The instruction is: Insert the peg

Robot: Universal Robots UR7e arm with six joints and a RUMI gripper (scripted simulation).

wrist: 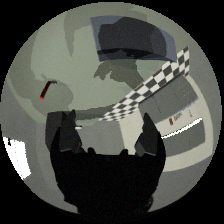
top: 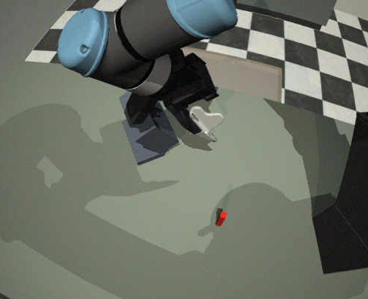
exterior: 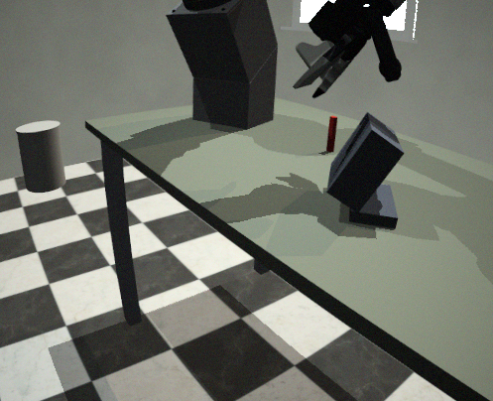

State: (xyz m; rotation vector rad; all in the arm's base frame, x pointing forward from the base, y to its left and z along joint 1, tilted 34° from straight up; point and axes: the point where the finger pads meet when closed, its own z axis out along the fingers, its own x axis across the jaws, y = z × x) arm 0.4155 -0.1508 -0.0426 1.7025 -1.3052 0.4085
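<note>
The red peg [top: 221,218] [exterior: 331,134] [wrist: 45,91] stands upright on the green table [top: 77,240] [exterior: 426,278], apart from everything else. The dark sloped panel [top: 155,145] [exterior: 365,160] [wrist: 132,37] leans on its flat base near the table's edge; the arm partly covers it in the top view. I cannot make out its hole. My gripper [top: 202,132] [exterior: 309,89] [wrist: 109,111] is open and empty. It hangs high in the air beside and above the panel, well away from the peg.
The dark robot pedestal [top: 358,185] [exterior: 232,65] stands on the table behind the peg. The table's edge [exterior: 187,200] runs close to the panel. A grey cylinder [exterior: 39,154] stands on the checkered floor, and a tan mat [top: 243,75] lies there too.
</note>
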